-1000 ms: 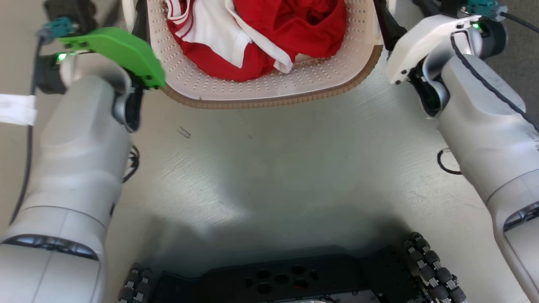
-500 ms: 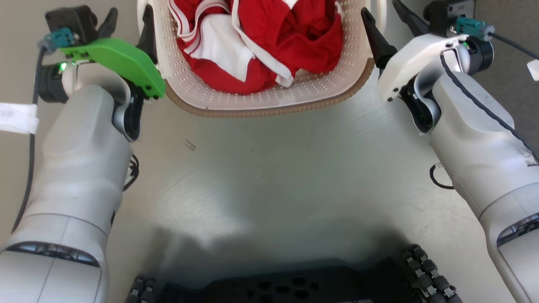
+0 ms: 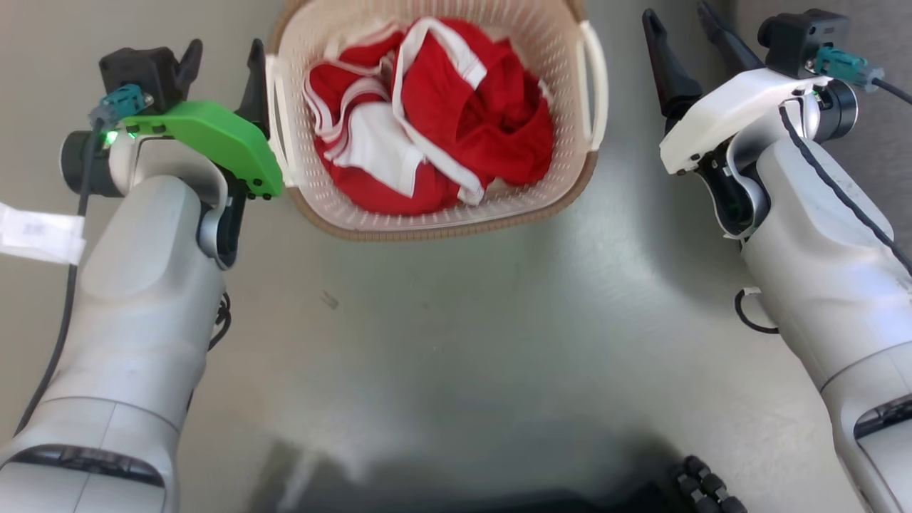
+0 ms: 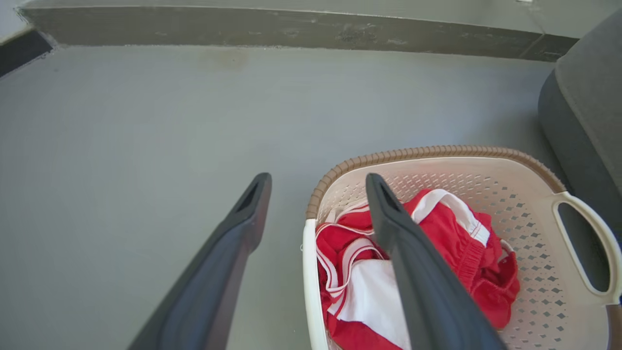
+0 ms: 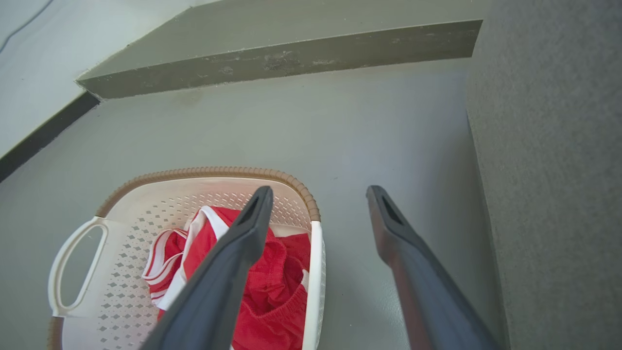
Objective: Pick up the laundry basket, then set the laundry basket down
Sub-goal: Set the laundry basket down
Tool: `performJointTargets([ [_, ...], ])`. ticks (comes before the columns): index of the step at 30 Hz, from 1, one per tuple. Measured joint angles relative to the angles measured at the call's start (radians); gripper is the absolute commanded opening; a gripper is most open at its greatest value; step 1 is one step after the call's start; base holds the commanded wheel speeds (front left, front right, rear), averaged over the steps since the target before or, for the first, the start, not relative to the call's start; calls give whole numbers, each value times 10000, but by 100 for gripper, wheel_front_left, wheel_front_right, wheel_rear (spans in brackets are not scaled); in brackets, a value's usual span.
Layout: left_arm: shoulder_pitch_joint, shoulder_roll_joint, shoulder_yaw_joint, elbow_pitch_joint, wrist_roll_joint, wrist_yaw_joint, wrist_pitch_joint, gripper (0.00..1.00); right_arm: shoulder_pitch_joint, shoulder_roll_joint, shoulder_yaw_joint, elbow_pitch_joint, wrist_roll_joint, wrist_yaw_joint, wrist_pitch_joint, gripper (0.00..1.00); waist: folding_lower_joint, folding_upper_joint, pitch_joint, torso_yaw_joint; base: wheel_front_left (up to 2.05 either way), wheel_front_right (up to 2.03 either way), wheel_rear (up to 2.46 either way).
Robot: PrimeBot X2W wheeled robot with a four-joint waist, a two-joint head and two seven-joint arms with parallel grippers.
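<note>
The laundry basket [image 3: 442,228], cream with a brown rim and white side handles, stands on the grey floor holding red and white clothes [image 3: 463,121]. My left gripper [image 3: 224,53] is open right beside the basket's left handle [image 3: 274,107]. In the left wrist view the left gripper [image 4: 317,180] looks down past that handle, one finger over the clothes and one over the floor beside the laundry basket [image 4: 437,150]. My right gripper [image 3: 677,21] is open, a short gap from the right handle [image 3: 597,85]. The right wrist view shows the right gripper [image 5: 318,190] above that edge of the laundry basket [image 5: 209,171].
A grey upholstered piece [image 5: 559,146] stands close on the right of the basket, also seen in the left wrist view as the grey upholstered piece [image 4: 588,121]. A low ledge [image 4: 291,29] runs along the far floor. My base wheel [image 3: 705,484] shows at the bottom.
The head camera has moved, so the whole basket now shows lower in the view. Both open grippers have drawn away from the basket's sides, the right one farther.
</note>
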Motion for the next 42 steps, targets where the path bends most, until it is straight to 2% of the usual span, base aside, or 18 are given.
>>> performJointTargets([
  [10,921,253,376,-1664,662,261,-2,100,979,-4,-506,-991,-539,-297,0,100,0,0,-1402,-202,0,0,0],
  [16,1756,290,727,-2612,1009,625,-4,100,1652,4,-869,-1676,-786,-545,0,100,0,0,-2263,-307,0,0,0],
  [21,2372,316,892,-3214,1233,702,-13,100,2140,40,-1032,-2075,-965,-562,0,100,0,0,-2842,-372,0,0,0],
  [24,2822,420,1022,-3707,1315,869,-13,100,2468,90,-1141,-2464,-1202,-721,0,100,0,0,-3275,-423,0,0,0],
  [31,3894,464,1256,-4957,1835,995,-13,100,3315,88,-1473,-3262,-1499,-825,0,100,0,0,-4287,-525,0,0,0],
  [42,5906,516,1344,-6217,2205,1231,-13,100,5034,90,-1524,-3893,-1925,-991,0,100,-1,0,-5876,-584,0,0,0],
])
